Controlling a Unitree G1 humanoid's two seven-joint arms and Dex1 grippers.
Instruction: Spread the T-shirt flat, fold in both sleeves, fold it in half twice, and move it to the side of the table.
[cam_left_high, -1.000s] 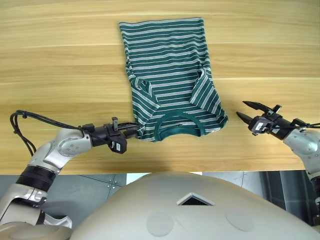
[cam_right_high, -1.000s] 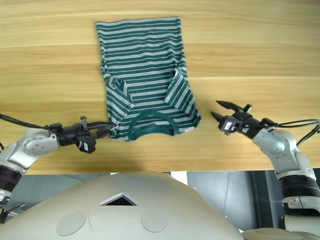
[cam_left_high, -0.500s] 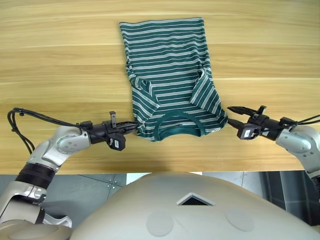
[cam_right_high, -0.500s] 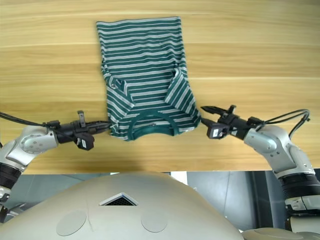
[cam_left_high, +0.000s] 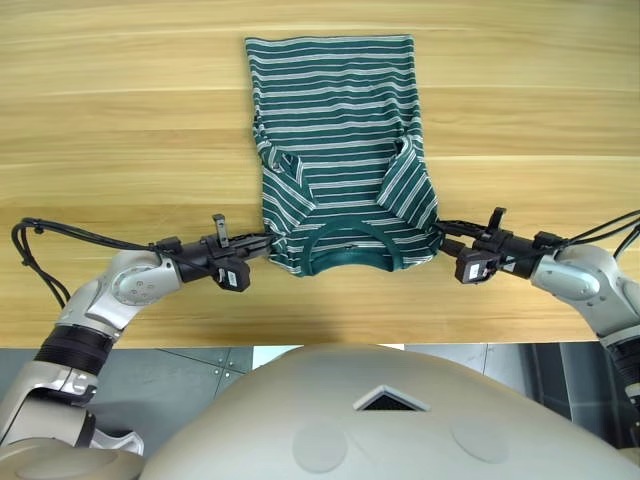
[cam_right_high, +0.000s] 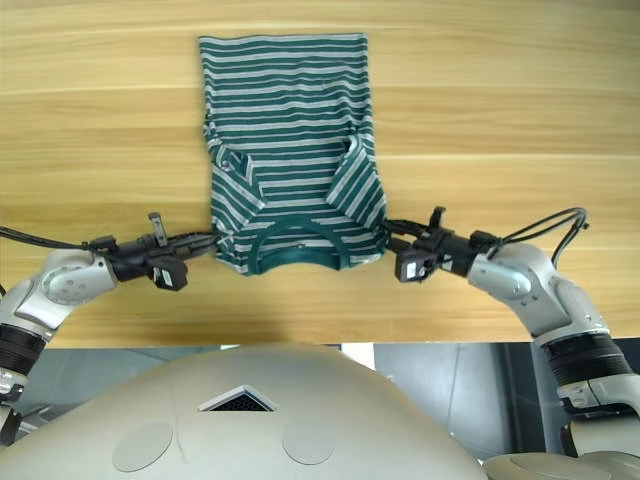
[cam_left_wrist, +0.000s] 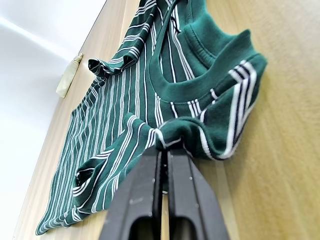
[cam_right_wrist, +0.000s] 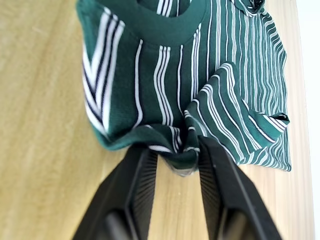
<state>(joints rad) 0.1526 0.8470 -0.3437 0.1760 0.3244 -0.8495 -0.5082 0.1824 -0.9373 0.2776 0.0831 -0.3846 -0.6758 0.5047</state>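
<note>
The T-shirt (cam_left_high: 335, 130), dark green with white stripes, lies on the wooden table (cam_left_high: 120, 130) with both sleeves folded in and its collar (cam_left_high: 345, 243) nearest me. My left gripper (cam_left_high: 268, 243) is at the near left shoulder corner, shut on a pinch of the cloth (cam_left_wrist: 172, 137). My right gripper (cam_left_high: 440, 232) is at the near right shoulder corner. In the right wrist view its fingers (cam_right_wrist: 142, 165) press on both sides of a bunched fold of the T-shirt (cam_right_wrist: 172, 145).
Bare tabletop lies to the left and right of the shirt. The table's front edge (cam_left_high: 150, 345) runs just behind both arms, with grey floor below. Black cables (cam_left_high: 60, 235) loop off the left arm.
My right gripper has moved left to the shirt's near right corner and closed in on the cloth there. The left gripper kept its hold on the left corner, barely shifting.
</note>
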